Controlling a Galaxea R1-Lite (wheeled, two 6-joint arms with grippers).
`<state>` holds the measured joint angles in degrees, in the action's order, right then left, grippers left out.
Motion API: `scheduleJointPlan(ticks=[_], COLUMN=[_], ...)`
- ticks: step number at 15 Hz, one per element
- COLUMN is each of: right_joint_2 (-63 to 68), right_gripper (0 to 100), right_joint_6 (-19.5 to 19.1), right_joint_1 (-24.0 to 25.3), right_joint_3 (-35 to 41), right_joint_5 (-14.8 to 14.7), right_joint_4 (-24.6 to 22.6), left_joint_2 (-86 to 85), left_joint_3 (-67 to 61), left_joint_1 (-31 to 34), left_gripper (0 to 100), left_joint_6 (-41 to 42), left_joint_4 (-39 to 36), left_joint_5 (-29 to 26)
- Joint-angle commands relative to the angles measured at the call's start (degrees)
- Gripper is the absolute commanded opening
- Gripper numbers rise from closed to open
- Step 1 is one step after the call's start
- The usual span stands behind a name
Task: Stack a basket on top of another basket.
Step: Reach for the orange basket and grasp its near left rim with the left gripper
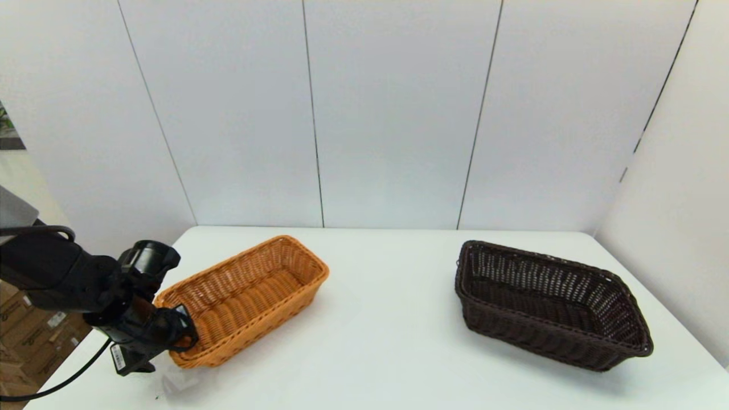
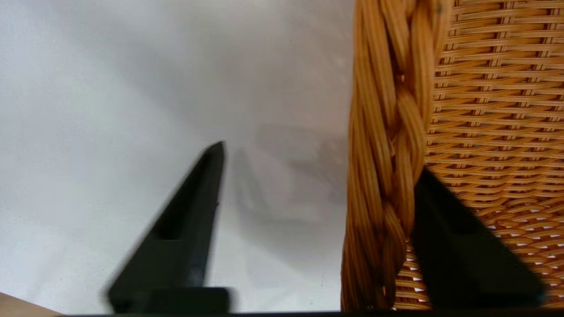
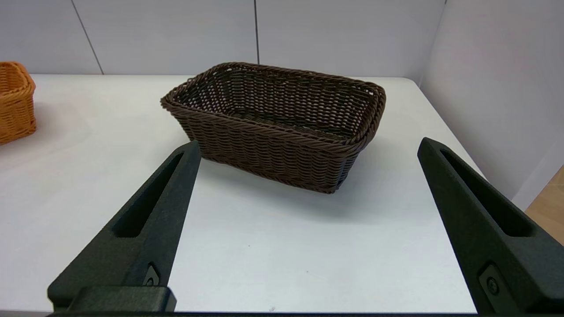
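Pale grey wall panels point(image 1: 393, 114) with thin dark seams close in the back and the robot's right side of a white table point(image 1: 387, 341). On the table's right half sits the dark brown basket point(image 1: 547, 302), resting flat. Well apart from it, on the left half, lies the orange basket point(image 1: 250, 296), angled with one short end toward the near left corner. There the left gripper point(image 2: 317, 163) has its fingers spread astride the braided rim, one finger inside the basket and one outside. The right gripper point(image 3: 308, 147) hangs short of the dark basket, fingers wide apart around nothing
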<state>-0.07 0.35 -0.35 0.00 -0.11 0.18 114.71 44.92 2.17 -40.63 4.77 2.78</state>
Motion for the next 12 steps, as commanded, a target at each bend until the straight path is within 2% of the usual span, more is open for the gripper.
scheduleJointPlan(ticks=[1, 12], right_joint_2=[0.07, 0.07], right_gripper=[100, 100], right_joint_6=[0.0, 0.0], right_joint_1=[0.0, 0.0], right_joint_3=[0.0, 0.0], right_joint_5=[0.02, 0.02], right_joint_4=[-0.01, -0.01], left_joint_2=[-1.16, -1.51], left_joint_3=[-0.27, -1.06], left_joint_1=[-0.06, -0.06], left_gripper=[0, 0], left_joint_6=[-0.24, 0.2], left_joint_4=[0.07, -3.45], left_joint_5=[-0.23, -3.66])
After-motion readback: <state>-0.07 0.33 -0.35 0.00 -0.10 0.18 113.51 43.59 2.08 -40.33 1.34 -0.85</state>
